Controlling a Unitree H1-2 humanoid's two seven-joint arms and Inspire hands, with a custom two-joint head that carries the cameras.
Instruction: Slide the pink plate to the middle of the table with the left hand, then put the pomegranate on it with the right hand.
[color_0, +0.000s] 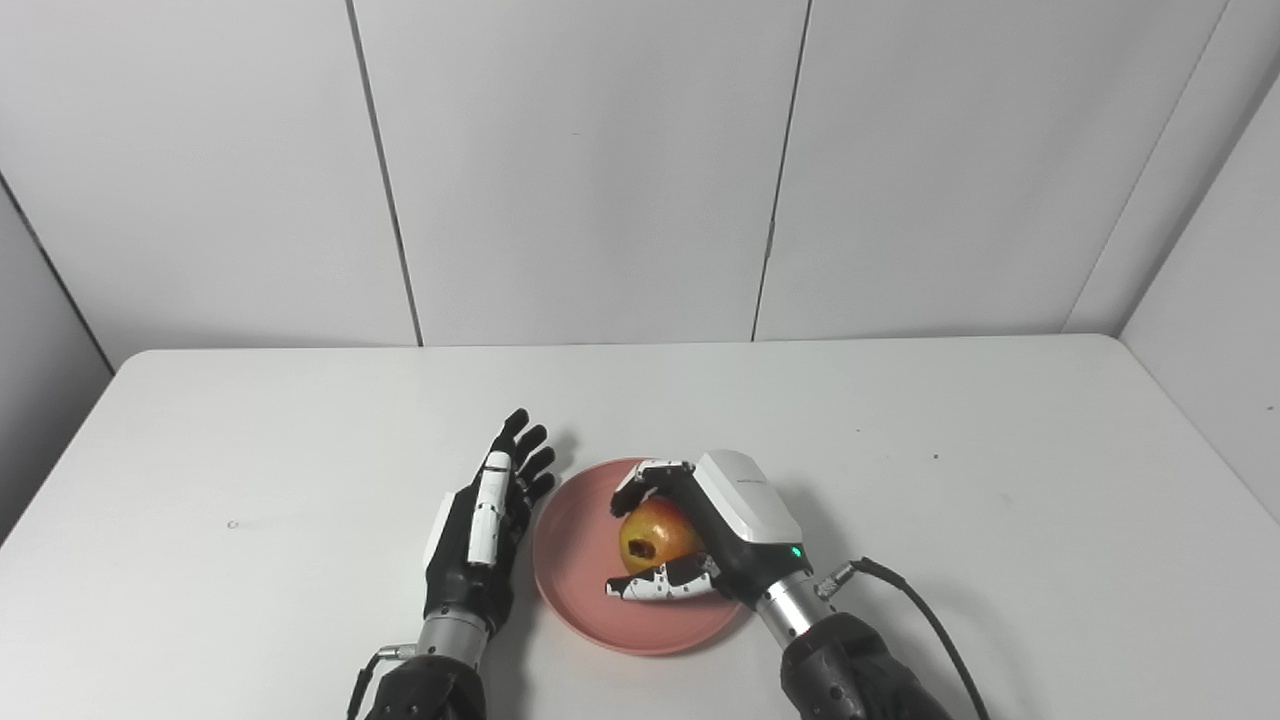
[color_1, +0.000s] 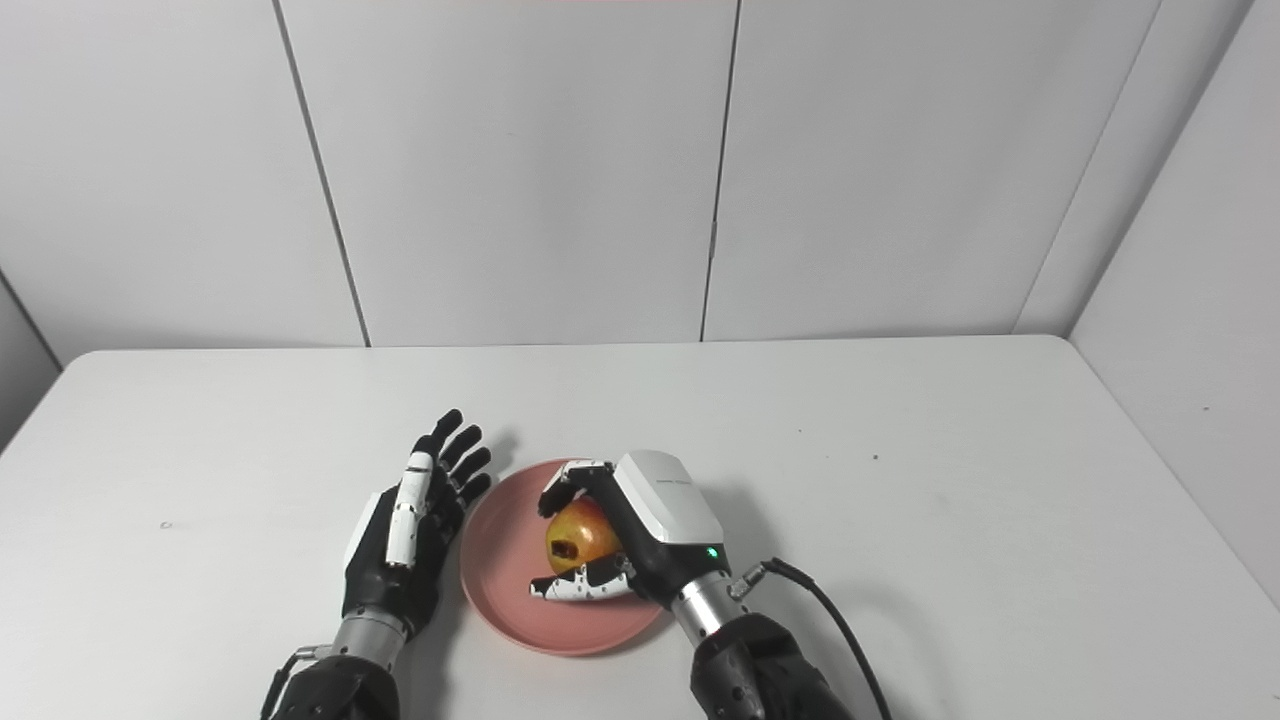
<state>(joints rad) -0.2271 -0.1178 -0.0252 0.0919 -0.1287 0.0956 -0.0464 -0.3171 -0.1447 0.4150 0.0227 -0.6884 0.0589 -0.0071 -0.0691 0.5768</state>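
Both dark forearms are seen entering from the bottom edge, a black cable (color_0: 930, 625) being trailed off the right wrist across the white tabletop (color_0: 1000, 480). Just above them, near the front edge and roughly midway across the tabletop's width, the pink plate (color_0: 575, 590) is laid flat. The right hand (color_0: 715, 525) is held over the plate's right half, its white back plate turned up and a small green light shown near the wrist. Its fingers (color_0: 650, 472) are curled over the far side of the pomegranate (color_0: 655, 535) and its thumb (color_0: 655, 582) is pressed along the near side, so the fruit is enclosed in a grip. The pomegranate is yellow-orange with a reddish blush, a dark calyx opening turned toward the camera; it is placed within the plate's outline, but whether it is resting on the plate or held slightly off it cannot be told. Just beside the plate's left rim the left hand (color_0: 485, 530) is set, edge-on, with its fingers (color_0: 525, 445) extended and spread, pointed away toward the back; nothing is held in it. Contact between that hand and the rim cannot be judged. Farther back the tabletop is bounded by grey wall panels (color_0: 580, 170) divided by dark vertical seams.
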